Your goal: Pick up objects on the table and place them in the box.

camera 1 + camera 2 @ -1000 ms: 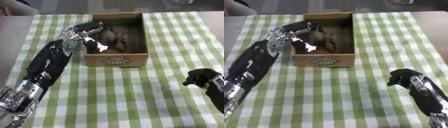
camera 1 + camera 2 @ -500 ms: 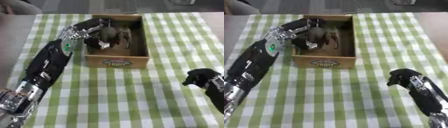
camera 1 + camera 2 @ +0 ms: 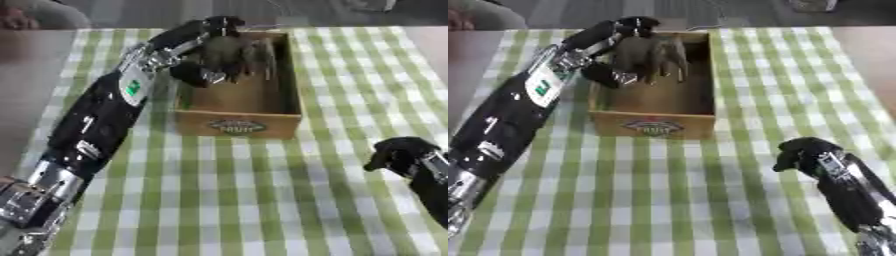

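The left hand is over the far part of the cardboard box, and its fingers are curled around a dark toy animal with thin legs. The toy hangs inside the box opening, near the far left wall, with its legs pointing down; I cannot tell if the legs touch the box floor. The box stands on the checked surface toward its far edge.

The risk I see is in the release. If the fingers open while the toy is tilted, it may fall on its side or catch a leg on the box wall. A finger could also stay hooked on the toy and lift it out again when the arm goes up. The forearm lies close to the left wall of the box, so a careless withdrawal may push or turn the box.

The right hand is held still above the right side of the surface, fingers curled, holding nothing.
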